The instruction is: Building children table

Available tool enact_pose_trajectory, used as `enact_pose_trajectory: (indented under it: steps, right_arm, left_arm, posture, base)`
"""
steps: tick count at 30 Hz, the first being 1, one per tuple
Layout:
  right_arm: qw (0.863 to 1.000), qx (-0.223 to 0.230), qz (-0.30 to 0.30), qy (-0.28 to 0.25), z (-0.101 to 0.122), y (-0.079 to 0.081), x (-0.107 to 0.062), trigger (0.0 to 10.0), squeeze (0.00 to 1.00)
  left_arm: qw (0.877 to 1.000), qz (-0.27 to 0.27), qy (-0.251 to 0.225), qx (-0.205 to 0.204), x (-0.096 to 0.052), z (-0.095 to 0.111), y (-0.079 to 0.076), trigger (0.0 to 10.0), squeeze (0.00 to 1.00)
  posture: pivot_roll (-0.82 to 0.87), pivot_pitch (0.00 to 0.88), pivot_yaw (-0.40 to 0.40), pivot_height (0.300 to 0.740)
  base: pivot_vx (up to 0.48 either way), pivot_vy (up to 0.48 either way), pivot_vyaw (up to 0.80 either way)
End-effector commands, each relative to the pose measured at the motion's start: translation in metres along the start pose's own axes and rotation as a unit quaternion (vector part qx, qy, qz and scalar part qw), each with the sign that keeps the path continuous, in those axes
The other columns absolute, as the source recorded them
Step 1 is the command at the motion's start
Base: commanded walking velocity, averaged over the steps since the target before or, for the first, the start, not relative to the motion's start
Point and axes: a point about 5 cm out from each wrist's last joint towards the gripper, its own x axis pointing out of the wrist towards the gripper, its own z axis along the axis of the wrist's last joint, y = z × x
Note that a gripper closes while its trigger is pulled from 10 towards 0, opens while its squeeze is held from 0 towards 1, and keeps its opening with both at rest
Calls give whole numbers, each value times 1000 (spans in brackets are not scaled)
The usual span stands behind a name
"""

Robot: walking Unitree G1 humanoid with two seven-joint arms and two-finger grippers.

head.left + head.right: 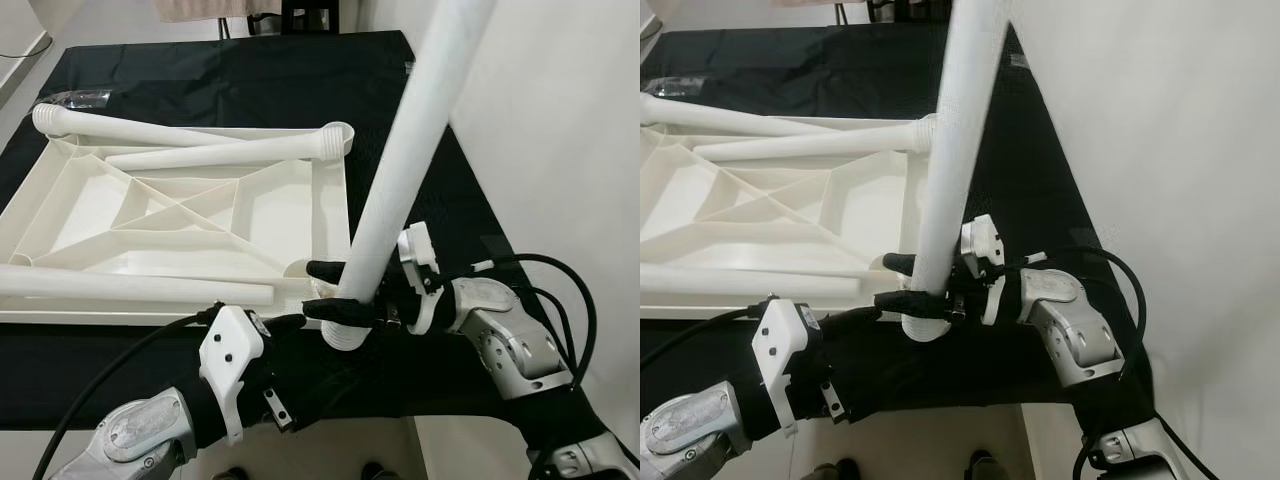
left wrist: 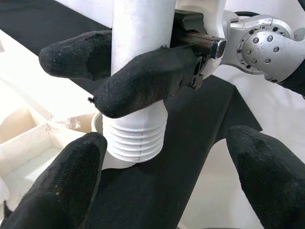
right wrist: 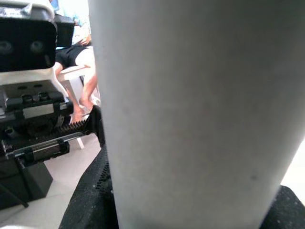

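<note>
It looks like a room in a home, though little beyond the work area shows. A black cloth (image 1: pixel 250 80) covers a low surface beside a plain white wall (image 1: pixel 560 120), with pale smooth floor (image 1: pixel 20 100) along its far edge. Dark chair or stool legs (image 1: pixel 305 15) stand at the back beside hanging beige fabric (image 1: pixel 200 8). In the right wrist view, a person's bare legs (image 3: pixel 86 90) appear by a white seat (image 3: pixel 71 74).
</note>
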Motion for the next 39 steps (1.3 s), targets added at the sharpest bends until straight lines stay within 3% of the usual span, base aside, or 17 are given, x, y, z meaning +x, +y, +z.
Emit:
enact_pose_trajectory:
  steps: [1, 8, 21, 26, 32, 39]
  right_arm:
    - [999, 14, -9, 37, -19, 3, 2, 10000, 0]
    - [996, -21, -69, 56, -23, -13, 3, 10000, 0]
    - [997, 12, -68, 42, -23, -17, -9, 10000, 0]
    - [996, -18, -43, 76, -31, -9, -11, 10000, 0]
    - [996, 1, 1, 84, -31, 2, -17, 10000, 0]
    - [996, 3, 17, 90, -33, 0, -16, 10000, 0]
  left_arm:
    - [1000, -9, 6, -3, -2, 0, -3, 10000, 0]
    - [1000, -8, 12, 0, -4, 0, -2, 10000, 0]
    - [1000, -6, 15, 4, -5, 1, -1, 10000, 0]
    - [1000, -5, 18, 8, -6, 1, 1, 10000, 0]
    - [1000, -7, 19, 9, -6, 1, 1, 10000, 0]
    - [1000, -12, 20, 11, -6, 2, 1, 10000, 0]
  posture:
    - [-9, 309, -10, 740]
    - [-2, 313, -9, 740]
    - [-1, 310, -9, 740]
    - [1, 307, -5, 740]
    - [0, 302, -2, 740]
    - [5, 296, 4, 740]
  base:
    - [0, 0, 0]
    - [0, 0, 0]
    - [0, 0, 0]
    - [0, 0, 0]
    - [0, 0, 0]
    - [0, 0, 0]
